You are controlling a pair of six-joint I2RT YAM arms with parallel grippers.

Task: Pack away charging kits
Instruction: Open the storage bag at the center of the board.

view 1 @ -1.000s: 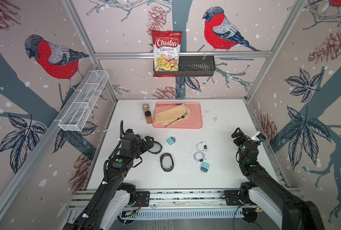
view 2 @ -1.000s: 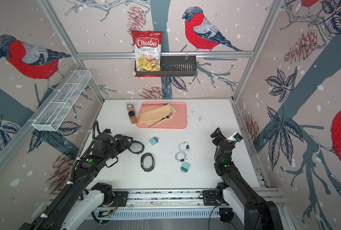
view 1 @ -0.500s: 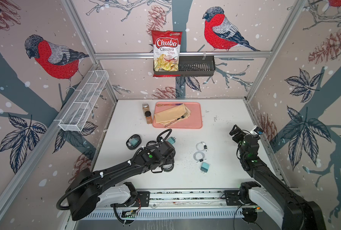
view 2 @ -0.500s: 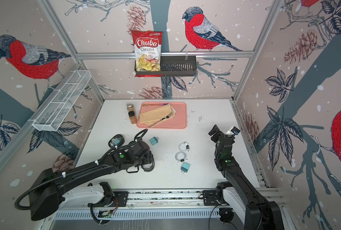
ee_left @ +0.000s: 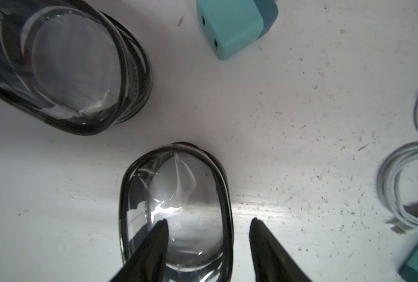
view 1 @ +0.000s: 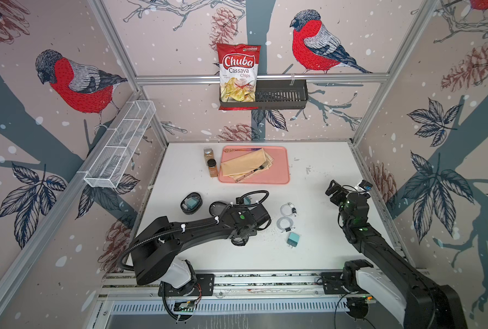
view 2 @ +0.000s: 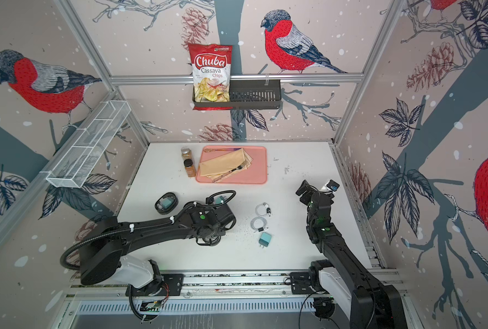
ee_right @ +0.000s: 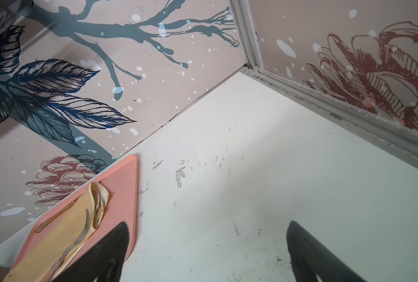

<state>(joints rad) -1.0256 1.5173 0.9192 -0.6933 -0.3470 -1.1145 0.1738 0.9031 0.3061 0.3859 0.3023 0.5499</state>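
Seen from the left wrist, my left gripper [ee_left: 209, 219] is open and hangs low over a clear-lidded black case [ee_left: 176, 207]. One finger is above the lid, the other beyond the case's rim. A second case [ee_left: 64, 66] and a teal adapter [ee_left: 234, 26] lie just ahead. In both top views the left arm [view 1: 243, 218] covers that case. A third case [view 1: 191, 202] with a teal adapter inside lies to its left. Two coiled white cables [view 1: 288, 209] [view 1: 285, 223] and another adapter [view 1: 293, 238] lie to the right. My right gripper [ee_right: 208, 222] is open over bare table.
A pink tray [view 1: 282, 176] with a yellow napkin and a fork sits at the back, with two brown spice jars [view 1: 211, 162] beside it. A chips bag [view 1: 238, 75] hangs in a black basket on the back wall. A white wire basket [view 1: 120, 145] is on the left wall.
My left arm has swung from the left side of the table to the middle, over a case, and its jaws have narrowed. The right gripper has shifted slightly towards the back.
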